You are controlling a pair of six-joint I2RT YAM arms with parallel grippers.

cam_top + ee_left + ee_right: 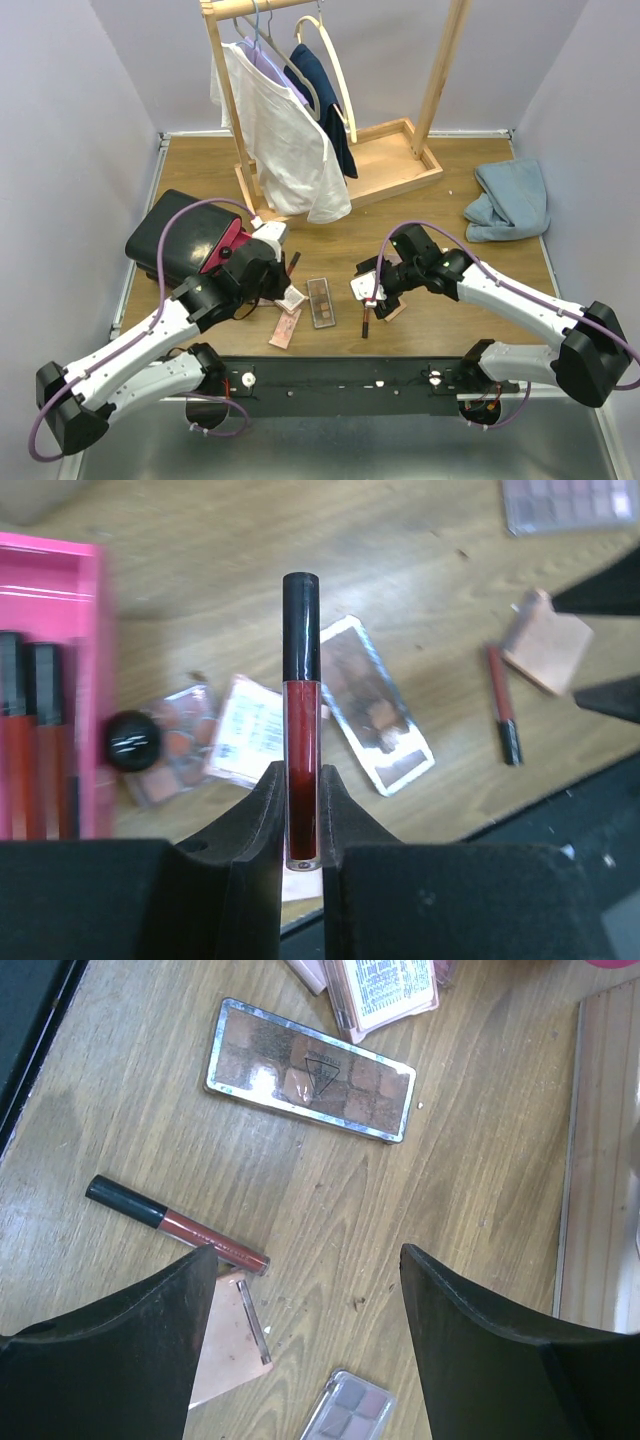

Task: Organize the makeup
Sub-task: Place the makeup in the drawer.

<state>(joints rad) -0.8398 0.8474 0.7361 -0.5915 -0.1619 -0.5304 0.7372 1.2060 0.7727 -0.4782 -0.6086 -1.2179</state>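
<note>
left gripper (302, 802): clamped narrow on a dark-red tube (301, 715). It's got the tube by the bottom end, with the black cap poking straight up past the pads.

held tube, where: up off the table (420, 560), on the left side of the brown palette (375, 705).

how it'll handle: my guess is light, stiff and slick. It's round too, so a pinch that low could let it swivel. A mid-body grip across the barrel would be safer, and easy on the squeeze since it looks like thin clear plastic.

right gripper (305, 1260): jaws spread wide with nothing between them, hovering just right of the brown palette.

loose tube (175, 1222): lying flat on the wood on the right side of the brown palette, right under that open gripper. It'd roll if nudged, so I'd come down across the barrel, not along it.

peach compact (235, 1345): right up against the loose tube's end, a bit further out from the brown palette. Can't tell if they actually touch.

pink drawer (60, 590): further left of the brown palette, past the held tube, with similar tubes already lying in it. Probably where this one's headed.
</note>
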